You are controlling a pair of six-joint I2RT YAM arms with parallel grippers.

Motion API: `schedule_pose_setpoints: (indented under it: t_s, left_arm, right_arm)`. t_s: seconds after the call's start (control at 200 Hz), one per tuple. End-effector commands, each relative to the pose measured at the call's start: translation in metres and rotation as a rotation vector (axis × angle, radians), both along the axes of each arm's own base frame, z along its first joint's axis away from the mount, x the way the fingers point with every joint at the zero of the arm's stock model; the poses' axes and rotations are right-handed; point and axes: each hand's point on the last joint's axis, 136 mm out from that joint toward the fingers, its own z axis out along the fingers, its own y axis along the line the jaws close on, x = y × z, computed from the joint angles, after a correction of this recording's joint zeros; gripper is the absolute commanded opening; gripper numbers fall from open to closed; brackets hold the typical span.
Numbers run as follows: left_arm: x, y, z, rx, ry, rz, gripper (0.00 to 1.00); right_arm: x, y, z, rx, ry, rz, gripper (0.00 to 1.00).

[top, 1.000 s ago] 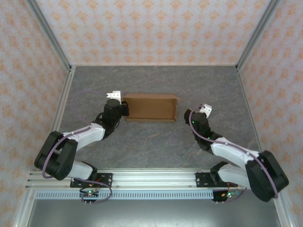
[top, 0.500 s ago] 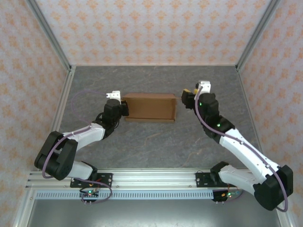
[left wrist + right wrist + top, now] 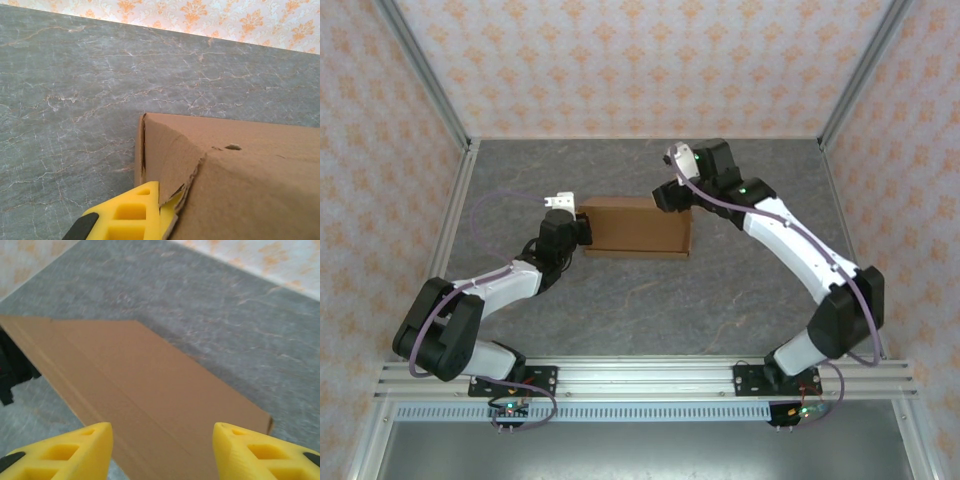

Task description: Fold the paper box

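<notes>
Left wrist view: paper box [image 3: 240, 170] corner torn, left tool [image 3: 583, 230] pinching its end wall. Top view: right arm stretched over the box's far-right corner; right tool [image 3: 161, 434] spread.

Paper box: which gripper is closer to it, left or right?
Left. The left gripper is shut on the left end of the paper box, touching it. The right gripper hangs open above its far right corner.

A brown paper box [image 3: 638, 226] is seen lying in the middle of the grey table [image 3: 620, 310]. Its left end is touched by the left gripper [image 3: 582, 231], while the right gripper [image 3: 667, 197] is held over its far right corner.
</notes>
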Motion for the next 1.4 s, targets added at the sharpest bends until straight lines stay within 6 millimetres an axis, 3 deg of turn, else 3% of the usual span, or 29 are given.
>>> schedule_pose_setpoints:
  t_s: [0.0,0.22,0.646,0.871,1.046,1.391]
  left_arm:
    - [-0.009,0.014,-0.018,0.072,0.081,0.035,0.0]
    - [-0.009,0.014,-0.018,0.069,0.083,0.036,0.0]
    - [-0.01,0.015,-0.018,0.068,0.09,0.044,0.01]
    - [-0.013,0.016,-0.017,0.05,0.092,0.055,0.09]
    - [-0.019,0.019,-0.016,0.039,0.093,0.066,0.21]
    - [-0.051,0.035,-0.024,0.022,0.135,0.105,0.41]
  right_arm:
    - [-0.026,0.004,-0.006,-0.065,0.038,0.154,0.57]
    - [-0.03,0.019,-0.015,-0.095,0.102,0.283,0.57]
    - [-0.024,0.027,-0.041,-0.221,0.123,0.355,0.53]
    - [-0.026,0.025,-0.05,-0.23,0.113,0.344,0.46]
    - [-0.029,0.025,-0.058,-0.246,0.111,0.336,0.44]
    - [-0.03,0.025,-0.067,-0.217,0.118,0.293,0.42]
